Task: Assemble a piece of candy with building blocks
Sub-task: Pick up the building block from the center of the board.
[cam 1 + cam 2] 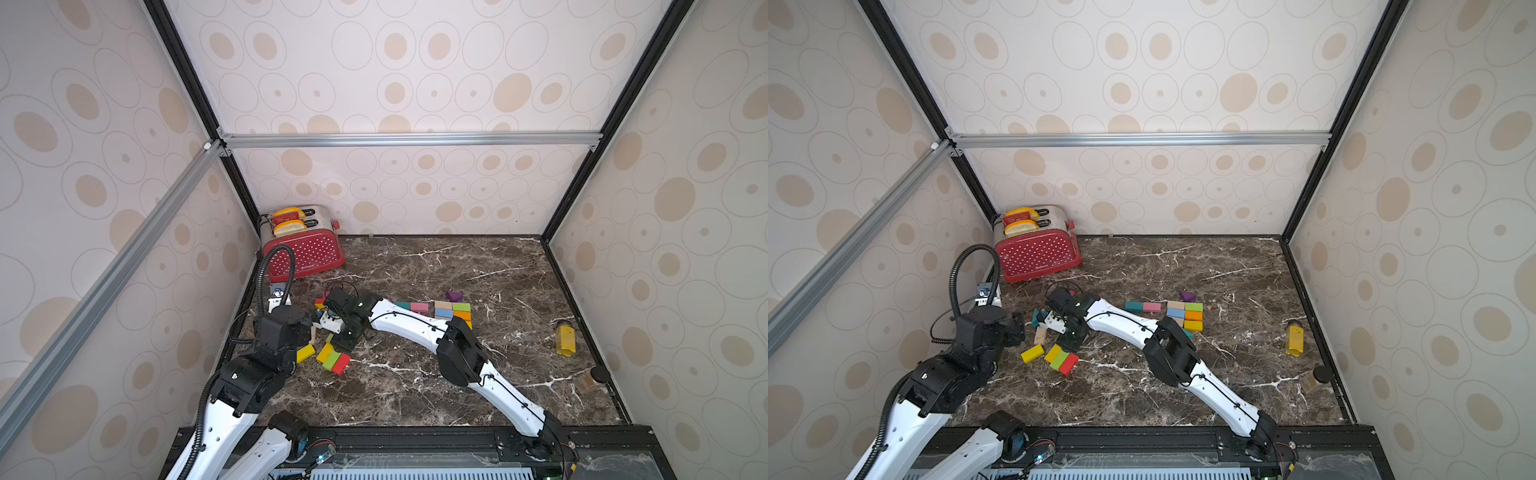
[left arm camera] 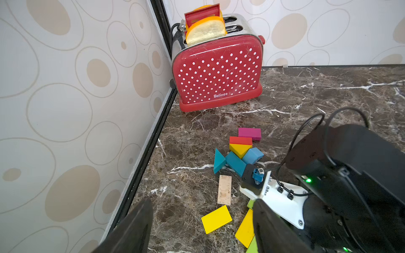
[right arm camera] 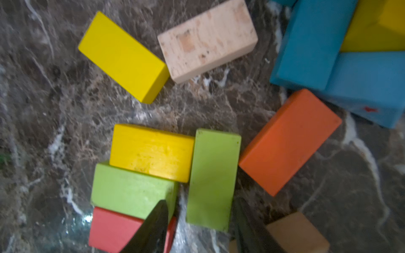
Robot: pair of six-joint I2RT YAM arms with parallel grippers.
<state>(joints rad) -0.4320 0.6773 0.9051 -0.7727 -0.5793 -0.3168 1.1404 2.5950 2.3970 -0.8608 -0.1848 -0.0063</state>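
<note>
Marble, dark brown with white veins, forms the tabletop (image 1: 415,395) on which the building blocks (image 1: 1192,307) lie in two groups in both top views. Toward the left wall, near the red toaster (image 1: 305,253), a scatter sits under the two arms. It holds a row of yellow, green and red bricks (image 1: 332,360) touching side to side, a loose yellow brick (image 1: 305,353) just beside it, a bare wood brick (image 2: 224,189), and teal pieces (image 2: 232,162) against a yellow wedge (image 2: 240,150). Nearer the middle, a tidy patch of wood, green, blue and orange bricks (image 1: 453,311) lies beside a teal and pink pair (image 1: 411,307). The right gripper (image 3: 200,202) points down with its jaws apart around the end of a green brick (image 3: 213,175), a sliver of table showing on one side. The left gripper (image 2: 201,210) hangs wide apart near the loose yellow brick, holding nothing.
</note>
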